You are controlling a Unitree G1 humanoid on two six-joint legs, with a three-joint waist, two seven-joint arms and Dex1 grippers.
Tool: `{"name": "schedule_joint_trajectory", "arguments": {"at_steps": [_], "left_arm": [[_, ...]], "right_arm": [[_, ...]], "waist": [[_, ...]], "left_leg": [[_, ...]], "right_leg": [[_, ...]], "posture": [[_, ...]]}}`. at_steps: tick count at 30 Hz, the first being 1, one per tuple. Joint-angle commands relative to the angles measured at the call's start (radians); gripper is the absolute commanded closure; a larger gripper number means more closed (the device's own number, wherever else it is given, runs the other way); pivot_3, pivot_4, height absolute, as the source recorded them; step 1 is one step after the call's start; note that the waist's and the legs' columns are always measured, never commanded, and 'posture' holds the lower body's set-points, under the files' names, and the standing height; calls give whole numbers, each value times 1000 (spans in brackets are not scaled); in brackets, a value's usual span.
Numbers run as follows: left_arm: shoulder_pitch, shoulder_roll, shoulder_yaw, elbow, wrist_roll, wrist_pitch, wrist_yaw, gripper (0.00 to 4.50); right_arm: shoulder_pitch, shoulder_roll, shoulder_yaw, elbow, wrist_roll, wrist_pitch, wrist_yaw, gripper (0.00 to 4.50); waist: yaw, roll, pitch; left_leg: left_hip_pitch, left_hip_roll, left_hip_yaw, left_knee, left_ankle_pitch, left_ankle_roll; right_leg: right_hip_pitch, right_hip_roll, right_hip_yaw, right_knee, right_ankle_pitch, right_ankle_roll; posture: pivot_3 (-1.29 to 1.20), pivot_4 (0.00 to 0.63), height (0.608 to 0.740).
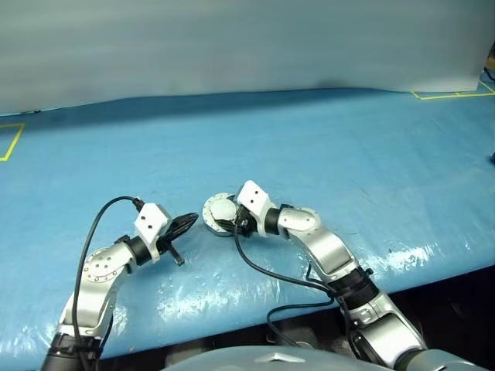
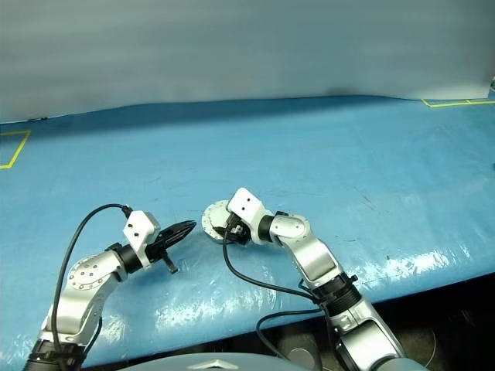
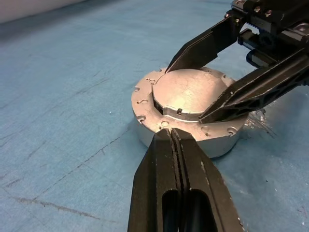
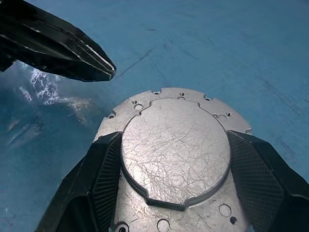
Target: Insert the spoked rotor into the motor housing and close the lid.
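Black right tool (image 3: pixel 193 89) wide astride closed lid (image 4: pixel 176 150).

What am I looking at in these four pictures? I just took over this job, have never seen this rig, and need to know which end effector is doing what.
You are looking through a two-armed humanoid robot's cameras. The two wide pictures come from its head, looking down over both arms onto a blue table. The two close pictures come from cameras on the wrists, each looking along that arm's own black fingers.

On the table lies one round grey metal part, the motor housing, with its lid down flat on top. The rotor cannot be seen with the lid down.

The right end effector stands wide, one finger on each side of the lid's raised circle; whether it is pressing is unclear. The left end effector is shut with nothing in it, its tip close beside the housing rim.
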Motion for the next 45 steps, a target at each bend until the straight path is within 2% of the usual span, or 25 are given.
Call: {"name": "schedule_joint_trajectory", "arguments": {"at_steps": [1,6,12,22,23,25,26,29,35,40,45], "left_arm": [[-45,-27,-28,23,19,-20,15,4500],[-91,-54,-69,70,33,-24,0,4500],[-116,-22,-136,144,111,-15,-27,4500],[-120,-21,-163,164,125,-21,-45,4500],[-121,-23,-163,166,127,-24,-45,4500],[-122,-23,-165,169,130,-32,-46,4500],[-123,-23,-166,170,130,-35,-49,4500],[-124,-24,-168,175,132,-39,-49,4500],[-123,-21,-174,176,136,-45,-51,4500],[-122,-20,-178,176,137,-48,-48,4500],[-120,-19,-181,174,137,-50,-48,4500]], "right_arm": [[51,-32,42,9,3,84,42,1478],[54,-29,44,6,-12,98,22,1478],[55,-17,25,6,-9,102,-2,1478],[83,-21,27,-23,-17,47,-8,1478],[86,-13,17,-28,-10,35,-12,766],[85,3,-4,-44,-2,37,-30,154],[83,6,-11,-54,8,37,-25,36],[89,13,-69,-126,81,-27,13,36],[70,42,-252,-186,142,-120,-85,36],[144,5,-371,-206,382,188,-36,36],[195,56,-540,-118,632,507,-91,36]], "waist": [[-1,0,0],[-2,0,0],[0,0,-2],[2,4,-10],[2,3,-10],[2,3,-10],[2,3,-10],[5,3,-10],[5,4,-9],[11,4,-9],[11,5,-8]], "left_leg": [[0,0,0,0,0,0],[0,0,1,0,0,0],[2,0,0,0,0,0],[3,-1,0,0,0,1],[3,-1,0,0,0,1],[3,-1,0,0,-1,1],[3,-1,0,0,-1,1],[3,-1,0,0,0,1],[-4,-1,-1,0,0,1],[-6,-1,-1,0,-1,2],[-6,-1,-1,0,-2,3]], "right_leg": [[0,0,0,0,0,0],[0,1,0,0,0,0],[1,0,0,0,0,0],[1,-1,0,0,0,1],[1,-1,0,0,0,1],[1,-1,0,0,-2,3],[1,-1,0,0,-3,5],[1,-1,0,0,-3,5],[-4,-1,0,0,0,1],[-3,-2,-1,-2,0,1],[-4,-2,-1,-2,0,1]], "posture": [[0,150,740],[0,150,740],[0,150,740],[0,150,740],[0,150,740],[0,150,740],[0,150,740],[0,150,740],[0,150,740],[0,150,740],[0,150,740]]}}
